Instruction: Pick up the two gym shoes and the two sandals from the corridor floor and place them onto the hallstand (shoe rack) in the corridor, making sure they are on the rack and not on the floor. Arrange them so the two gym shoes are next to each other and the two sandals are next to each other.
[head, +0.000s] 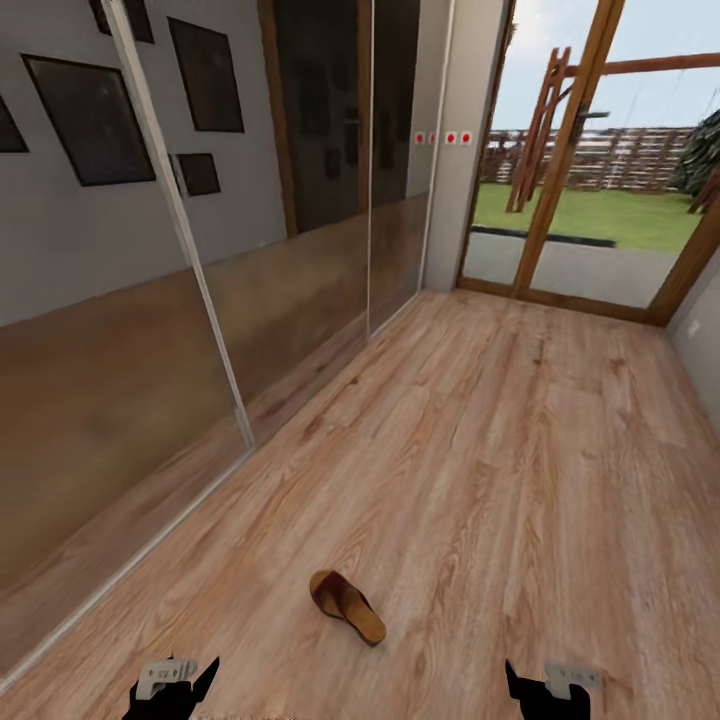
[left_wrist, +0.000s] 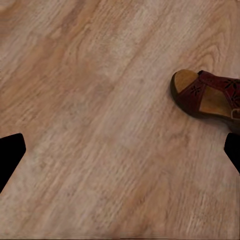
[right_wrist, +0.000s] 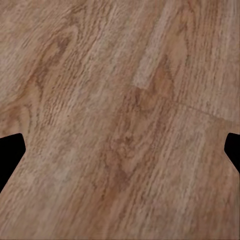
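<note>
You have one dark brown leather slip-on sandal (head: 347, 606) lying alone on the light wood-plank corridor floor (head: 520, 450), between your hands. Left hand (left_wrist: 120, 150) and right hand (right_wrist: 120, 150) both spread apart, empty, fingertips cropped. No legible writing.

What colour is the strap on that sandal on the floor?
Dark reddish-brown with a cut-out pattern on the sandal, clearest in the left wrist view.

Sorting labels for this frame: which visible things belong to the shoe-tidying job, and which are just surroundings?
Job:
- sandal, lying on the floor
- corridor floor
- left tool, open
- right tool, open

Surroundings:
- mirrored sliding doors
- wall pictures
- glass garden door
</note>
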